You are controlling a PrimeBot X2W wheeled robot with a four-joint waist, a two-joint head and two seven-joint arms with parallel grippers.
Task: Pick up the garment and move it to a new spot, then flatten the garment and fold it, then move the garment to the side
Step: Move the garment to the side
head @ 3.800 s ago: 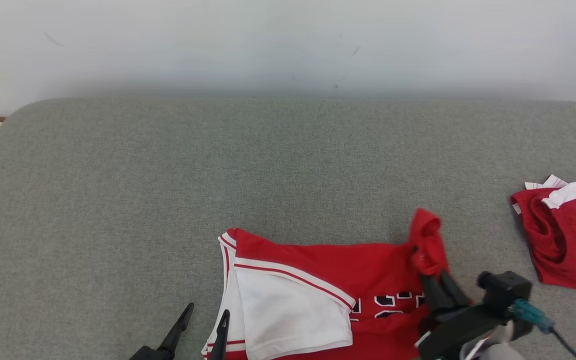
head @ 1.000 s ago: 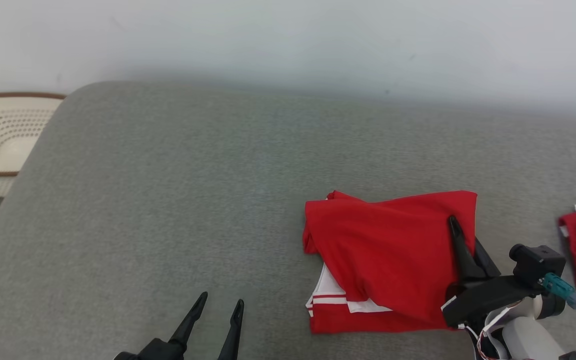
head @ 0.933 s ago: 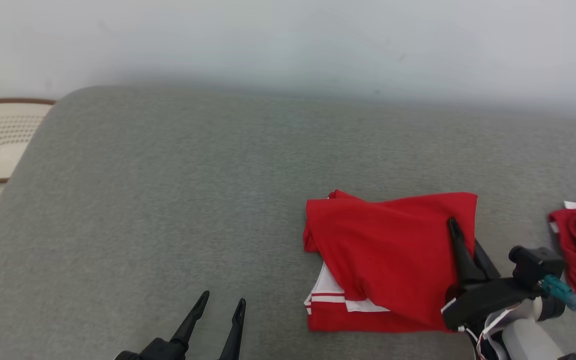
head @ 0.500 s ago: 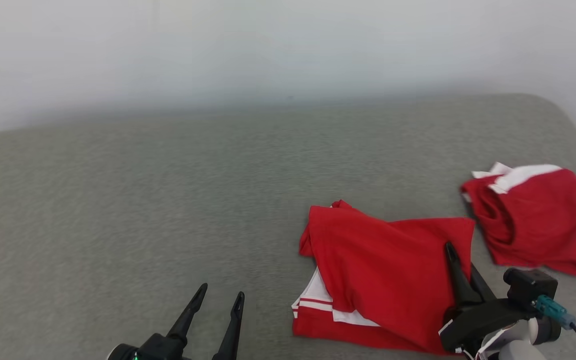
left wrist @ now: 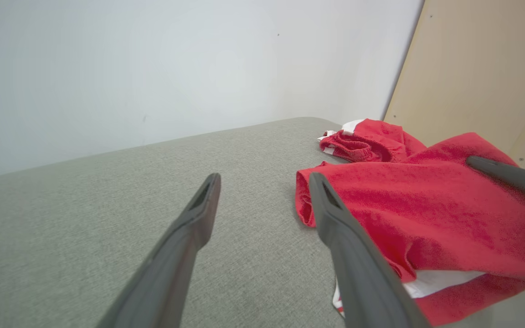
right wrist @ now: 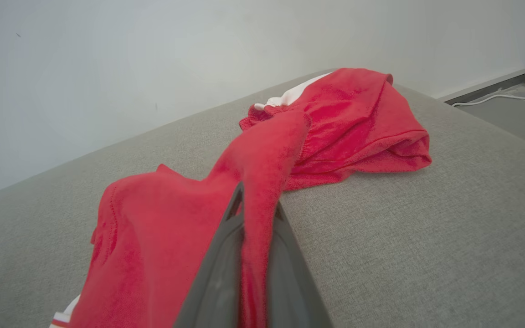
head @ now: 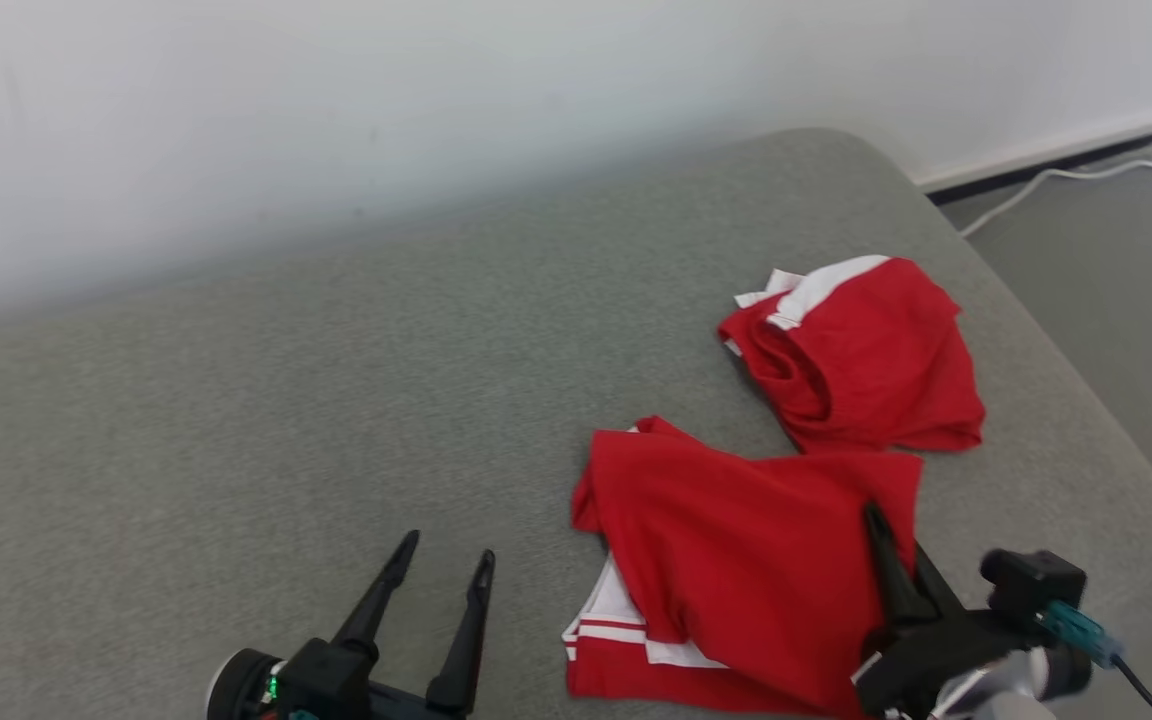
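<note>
We work over a grey padded worktop (head: pixel 236 400). The folded red garment (head: pixel 736 540) lies toward its right front, just beside a second red piece (head: pixel 866 360). Our right hand (head: pixel 886 540) is clamped on the garment's right edge. Our left hand (head: pixel 446 550) hangs spread and empty to its left. The garment looks light, limp and loosely layered, so it will likely unfold unless we pinch all layers at the edge.

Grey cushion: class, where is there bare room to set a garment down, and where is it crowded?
Free: the left and middle of the grey cushion, bordered by the wall, the open left gripper and the folded red jersey. Crowded: the right end, where the crumpled red garment lies close beside the jersey pinched in the right gripper.
</note>
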